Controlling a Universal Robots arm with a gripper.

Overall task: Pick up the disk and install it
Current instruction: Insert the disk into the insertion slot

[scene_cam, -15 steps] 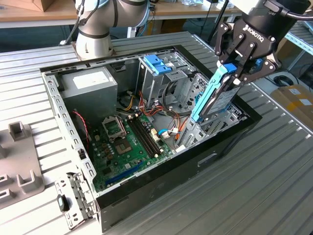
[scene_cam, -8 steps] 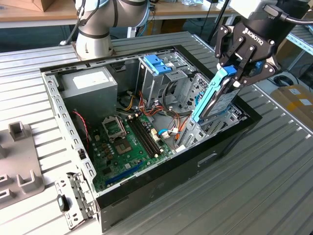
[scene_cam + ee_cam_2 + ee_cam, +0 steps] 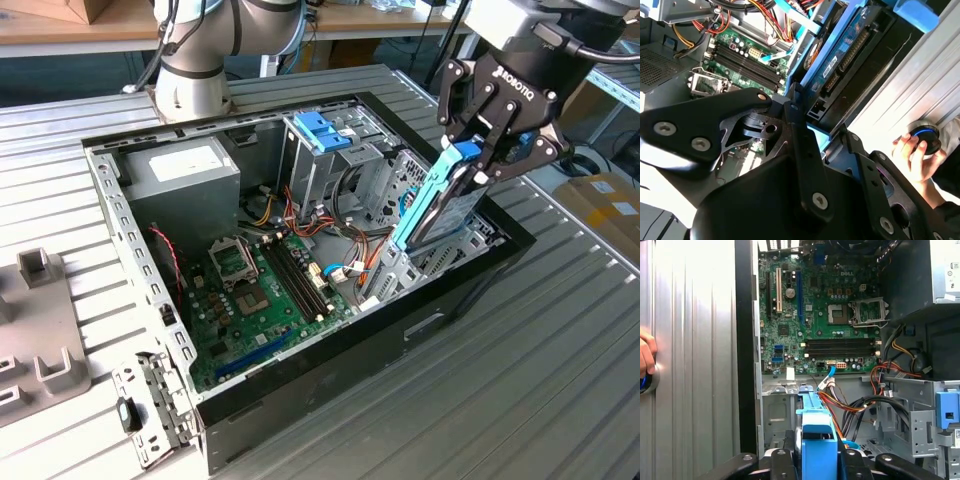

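Gripper (image 3: 487, 160) fingers are closed on the top end of the disk (image 3: 440, 205) in the exterior view, and I see the drive hanging edge-up and tilted, its lower end down among the metal bays at the case's (image 3: 400, 335) side nearest the exterior view's right. Its light-blue rail runs along the edge facing the motherboard (image 3: 260, 290). Just beyond it stands the blue latch (image 3: 320, 130) on its silver cage, apart from the disk. Ribbed table (image 3: 540, 380) lies bare on the exterior view's right of the case wall, so I have open room there; inside, cables crowd the gap between the disk and the board.

From the second wrist view, the black finger links (image 3: 795, 135) pinch the disk's (image 3: 840, 55) blue rail, with the drive's circuit side facing the camera and the case's black wall just beside it. A person's hand (image 3: 917, 157) rests on a round controller (image 3: 924, 137) on the table, well clear of the case.

From the first wrist view, the rail end (image 3: 817, 435) sits between the finger links, above the grey bay floor (image 3: 775, 410). Orange and black cables (image 3: 860, 405) pass just beside it.
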